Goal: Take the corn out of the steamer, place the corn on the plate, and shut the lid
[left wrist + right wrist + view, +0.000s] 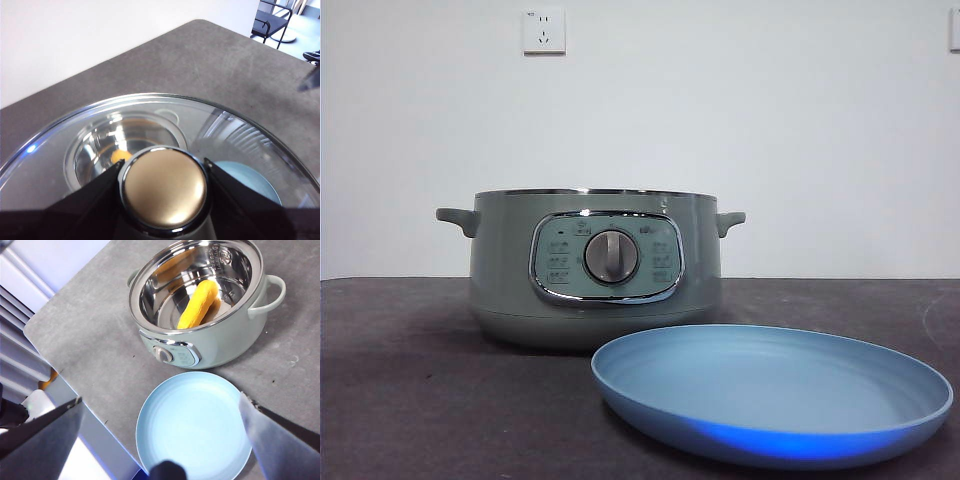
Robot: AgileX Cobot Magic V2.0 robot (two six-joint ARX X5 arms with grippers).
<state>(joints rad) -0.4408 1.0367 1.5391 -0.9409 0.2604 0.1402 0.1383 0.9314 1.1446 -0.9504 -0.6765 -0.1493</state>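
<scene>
The sage-green steamer stands uncovered on the table, and no arm shows in the front view. The yellow corn lies inside its steel bowl. In front of the pot, to its right, the blue plate holds nothing. My left gripper is shut on the knob of the glass lid and holds it in the air in front of the pot. Through the glass the corn shows faintly. My right gripper hangs open, high above the plate.
The dark grey table ends at a white wall with a socket. The table's rounded corner lies beyond the lid, and a black chair stands past it. The table's front edge runs close beside the plate.
</scene>
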